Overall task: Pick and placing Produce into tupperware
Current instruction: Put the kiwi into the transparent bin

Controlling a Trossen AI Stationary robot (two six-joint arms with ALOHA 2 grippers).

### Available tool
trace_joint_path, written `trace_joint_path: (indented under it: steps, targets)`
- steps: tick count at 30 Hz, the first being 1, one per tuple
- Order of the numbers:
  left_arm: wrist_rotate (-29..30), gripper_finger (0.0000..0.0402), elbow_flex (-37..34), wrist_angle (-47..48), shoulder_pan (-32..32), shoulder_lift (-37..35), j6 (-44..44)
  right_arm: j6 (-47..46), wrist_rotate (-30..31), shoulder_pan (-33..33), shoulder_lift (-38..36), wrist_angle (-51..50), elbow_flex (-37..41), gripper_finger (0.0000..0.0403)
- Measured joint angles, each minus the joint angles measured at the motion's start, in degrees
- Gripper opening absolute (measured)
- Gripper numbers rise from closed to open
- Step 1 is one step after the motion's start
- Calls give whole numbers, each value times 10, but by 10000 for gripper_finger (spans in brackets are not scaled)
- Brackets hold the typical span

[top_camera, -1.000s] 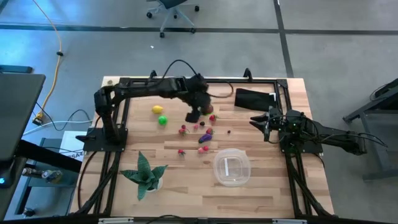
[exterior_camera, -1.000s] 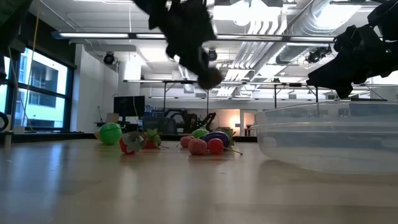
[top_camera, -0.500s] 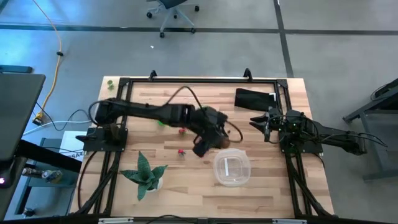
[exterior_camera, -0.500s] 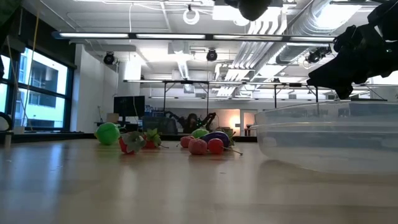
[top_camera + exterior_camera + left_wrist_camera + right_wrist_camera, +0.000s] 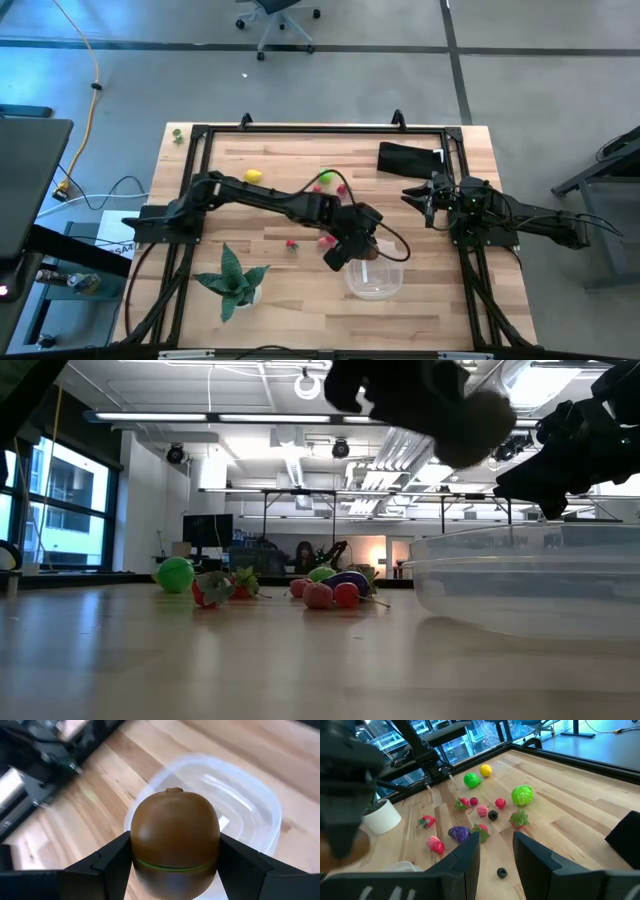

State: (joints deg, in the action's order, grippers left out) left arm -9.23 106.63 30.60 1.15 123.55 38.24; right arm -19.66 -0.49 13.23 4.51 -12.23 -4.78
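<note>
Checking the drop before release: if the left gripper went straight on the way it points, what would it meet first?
Probably the clear container, directly beyond the brown fruit held in the left gripper; depth is unclear.

We see a brown fruit (image 5: 175,832) with a thin green seam, clear tupperware (image 5: 240,795), a yellow piece (image 5: 485,770), and perhaps purple eggplant (image 5: 459,833).

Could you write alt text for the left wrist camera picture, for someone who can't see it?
A round brown toy fruit fills the middle of the picture, gripped between the left claw's two dark fingers. Just beyond it on the wooden table sits an empty clear tub.
</note>
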Motion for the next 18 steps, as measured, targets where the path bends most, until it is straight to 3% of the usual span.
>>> trace_joint_path:
  steps: [14,18]
  targets:
    - [16,234,14,12,24,69,13,1,-5,0,0,0,0,108]
    - [46,234,14,26,32,70,32,2,-6,0,0,0,0,108]
